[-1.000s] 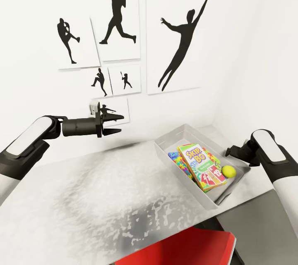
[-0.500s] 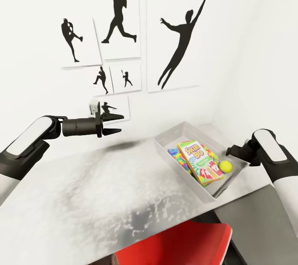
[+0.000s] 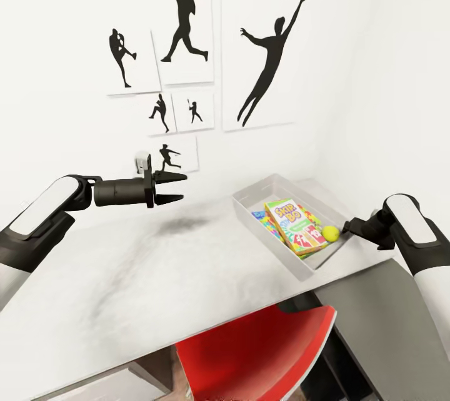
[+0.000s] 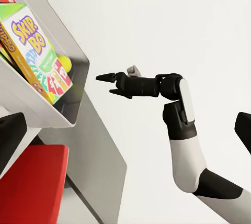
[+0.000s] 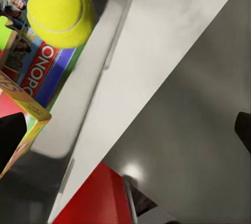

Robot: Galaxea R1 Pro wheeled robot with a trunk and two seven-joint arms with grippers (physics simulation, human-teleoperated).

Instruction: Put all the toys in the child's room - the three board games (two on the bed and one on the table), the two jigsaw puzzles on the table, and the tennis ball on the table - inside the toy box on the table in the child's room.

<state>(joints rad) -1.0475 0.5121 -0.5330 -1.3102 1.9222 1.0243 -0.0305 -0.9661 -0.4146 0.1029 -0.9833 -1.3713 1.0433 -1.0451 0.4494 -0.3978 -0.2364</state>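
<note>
Sitting at the far right end of the table [image 3: 156,276], the toy box [image 3: 265,235] holds the Skip-Bo box [image 3: 289,221], a puzzle [image 3: 267,224] and the tennis ball [image 3: 330,233]. The left gripper [image 3: 174,187] hovers open over the bare tabletop, well apart from the toy box. The right gripper [image 4: 107,84] hangs open just beyond the toy box's right rim. The right wrist view shows a blue game box [image 5: 44,72] under the ball. A red chair [image 3: 256,351] sits below the near edge.

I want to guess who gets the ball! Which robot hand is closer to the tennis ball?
The right hand. It sits just outside the toy box, beside the tennis ball. The left hand hovers far off, over the table.
</note>
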